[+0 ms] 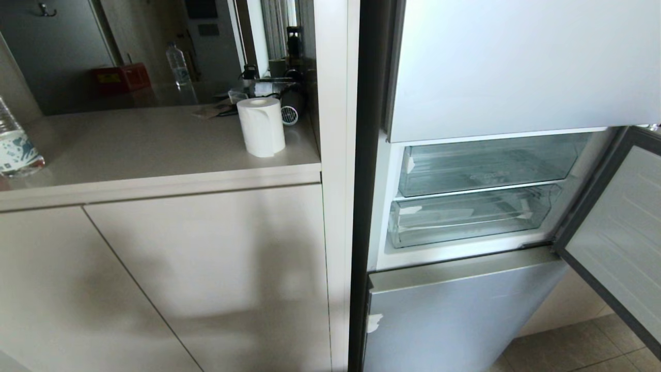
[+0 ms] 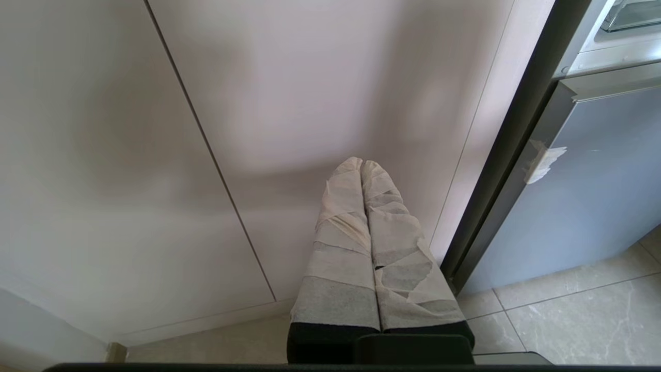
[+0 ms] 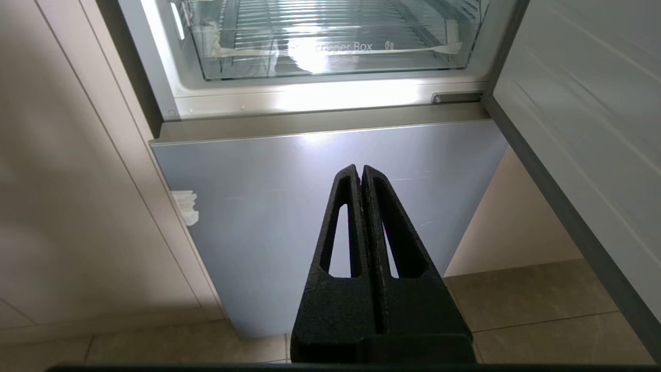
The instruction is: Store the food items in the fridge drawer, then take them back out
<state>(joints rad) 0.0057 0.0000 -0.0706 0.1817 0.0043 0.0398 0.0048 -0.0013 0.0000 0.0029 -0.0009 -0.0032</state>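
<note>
Probably stiff, light, slippery clear plastic fridge drawer; best hooked at front lip. No fruit visible. Left tool and right tool both pressed together, empty, low before the cabinets.

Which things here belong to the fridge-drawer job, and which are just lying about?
Job: fridge drawer, pushed in, no fruit visible; open fridge door.
Lying about: paper roll, water bottle, red box, upper drawer.

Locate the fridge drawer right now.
In the head view, right of centre: the fridge drawer sits pushed in under the upper clear drawer, above the closed lower door.
</note>
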